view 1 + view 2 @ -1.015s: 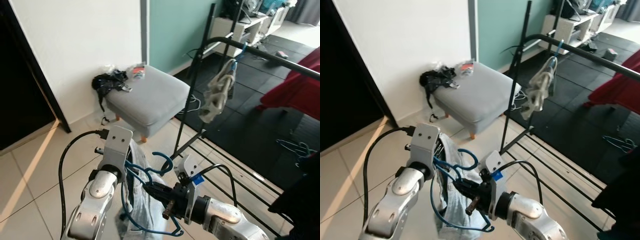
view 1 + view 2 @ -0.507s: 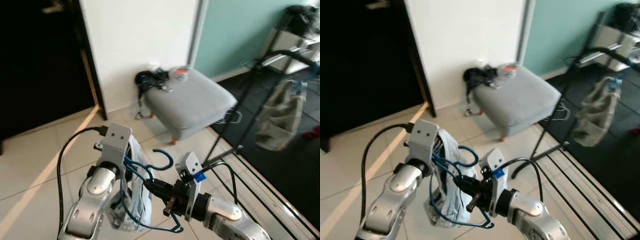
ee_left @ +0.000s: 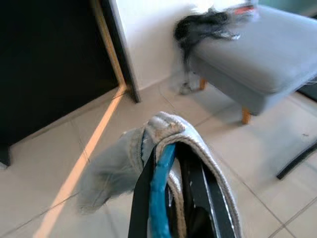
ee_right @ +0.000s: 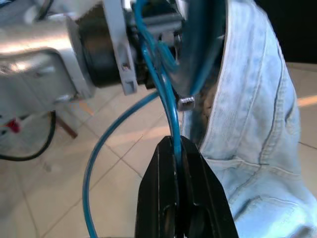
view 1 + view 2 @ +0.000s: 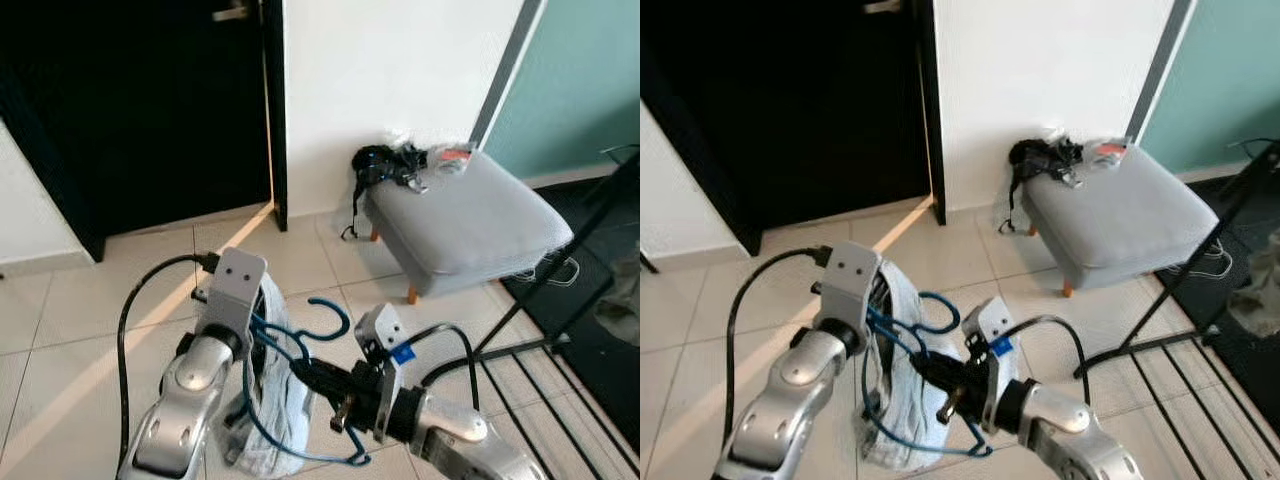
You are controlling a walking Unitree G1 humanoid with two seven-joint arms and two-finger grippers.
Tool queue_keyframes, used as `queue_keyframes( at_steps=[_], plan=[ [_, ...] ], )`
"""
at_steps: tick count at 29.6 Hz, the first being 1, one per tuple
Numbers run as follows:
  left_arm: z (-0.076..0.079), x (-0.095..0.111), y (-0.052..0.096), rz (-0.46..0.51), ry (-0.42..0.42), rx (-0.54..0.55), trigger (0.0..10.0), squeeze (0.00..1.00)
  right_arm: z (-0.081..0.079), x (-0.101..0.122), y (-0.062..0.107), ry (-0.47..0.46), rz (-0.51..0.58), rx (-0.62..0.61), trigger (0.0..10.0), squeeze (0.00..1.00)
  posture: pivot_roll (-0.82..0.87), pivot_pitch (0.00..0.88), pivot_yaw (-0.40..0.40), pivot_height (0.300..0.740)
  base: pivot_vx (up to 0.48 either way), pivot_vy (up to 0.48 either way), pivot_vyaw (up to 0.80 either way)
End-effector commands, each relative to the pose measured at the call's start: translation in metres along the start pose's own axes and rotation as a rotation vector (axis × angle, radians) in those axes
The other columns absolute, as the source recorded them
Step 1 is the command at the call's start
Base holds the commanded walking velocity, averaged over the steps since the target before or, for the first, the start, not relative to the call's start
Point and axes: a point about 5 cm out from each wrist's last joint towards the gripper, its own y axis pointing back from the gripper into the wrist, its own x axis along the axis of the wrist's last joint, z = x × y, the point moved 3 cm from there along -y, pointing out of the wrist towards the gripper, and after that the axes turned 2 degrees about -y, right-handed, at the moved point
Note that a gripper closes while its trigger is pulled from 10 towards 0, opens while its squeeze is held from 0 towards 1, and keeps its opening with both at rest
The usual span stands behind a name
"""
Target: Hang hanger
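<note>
Down in front of me, low over the tiled floor (image 5: 90, 330), both arms are up close together with the hanger (image 5: 300, 352) between them. It's a thin blue wire one, hook curling upward, with pale denim jeans (image 5: 902, 400) draped over it and hanging toward the floor.

My right tool (image 5: 940, 385) has its two black fingers pinched tight on the blue wire; in the right wrist view the wire runs straight into the closed gap between them, denim just beside. My left tool (image 5: 255, 335) is buried in the top of the bundle. In the left wrist view its black fingers (image 3: 143, 198) sit under the denim with the blue wire between them, so it looks clamped on the hanger too, though the cloth hides most of it. A black cable (image 5: 130, 310) loops off the left wrist.

Further back, a grey footstool (image 5: 470, 225) on wooden legs stands against the white wall (image 5: 400, 70), with a tangle of black straps (image 5: 385, 165) and some small packets piled on its far corner. A closed black door (image 5: 140, 100) is to its left. At the right edge I can see the black legs and rails of a rack (image 5: 560, 330) resting on the floor, well apart from the hanger.
</note>
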Motion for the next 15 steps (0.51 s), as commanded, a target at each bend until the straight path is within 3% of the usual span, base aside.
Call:
queue_keyframes(
  at_steps=[1, 15],
  plan=[
    [0.0298, -0.0013, 0.0022, 0.004, 0.028, -0.136, 10.0, 0.00, 0.0066, 0.0137, 0.0003, 0.027, 0.064, -0.039, 10.0, 0.00, -0.03, 0.112, -0.038, 0.740, 0.000, 0.000, 0.77],
    [0.0292, -0.0019, 0.0014, 0.003, 0.031, -0.134, 10.0, 0.00, 0.0079, 0.0141, 0.0008, 0.029, 0.066, -0.040, 10.0, 0.00, -0.03, 0.105, -0.037, 0.740, 0.000, 0.000, 0.77]
  ],
)
